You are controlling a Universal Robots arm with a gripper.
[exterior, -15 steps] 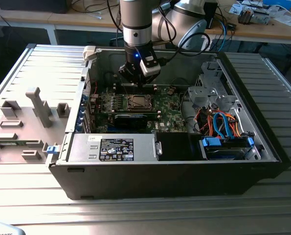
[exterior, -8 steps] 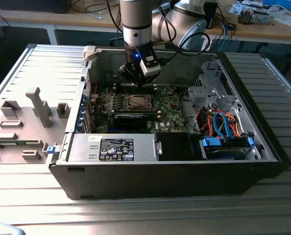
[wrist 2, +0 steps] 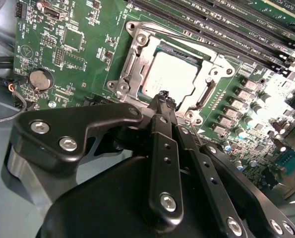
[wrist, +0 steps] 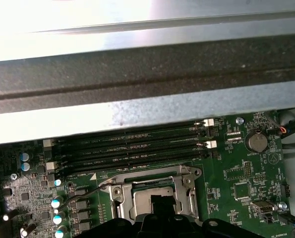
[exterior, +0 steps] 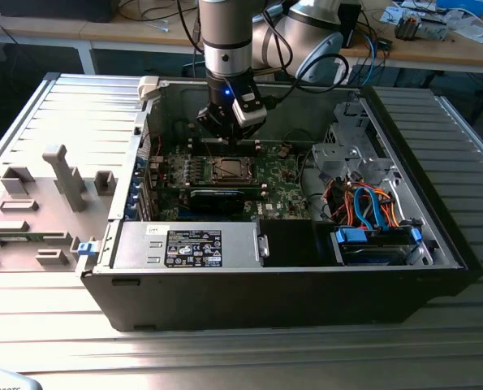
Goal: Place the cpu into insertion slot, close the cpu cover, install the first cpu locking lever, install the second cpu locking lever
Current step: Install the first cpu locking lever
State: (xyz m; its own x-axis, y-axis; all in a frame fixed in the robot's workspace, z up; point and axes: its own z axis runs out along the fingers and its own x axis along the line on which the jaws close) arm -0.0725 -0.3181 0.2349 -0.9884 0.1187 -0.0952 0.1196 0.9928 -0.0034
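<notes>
My gripper (exterior: 225, 123) hangs inside the open computer case, just above the far rim of the insertion slot (exterior: 225, 169) on the green motherboard (exterior: 278, 183). In the second wrist view its black fingertips (wrist 2: 163, 98) are pressed together with nothing between them, at the socket's edge. The cpu (wrist 2: 169, 79) lies flat in the socket, its silver-grey top seen through the window of the cpu cover (wrist 2: 137, 54), which lies down around it. In the first wrist view the cpu (wrist: 146, 193) is partly hidden by my fingertip, and a thin wire lever (wrist: 85, 197) sticks out beside the cover (wrist: 187, 178).
Long black memory slots (wrist: 132, 148) run beside the socket, with the case's metal wall (wrist: 147, 74) close behind. A coin battery (wrist 2: 40, 78) sits on the board. Orange and blue cables (exterior: 371, 203) and a drive bay fill the exterior view's right; the power supply (exterior: 192, 244) lies in front.
</notes>
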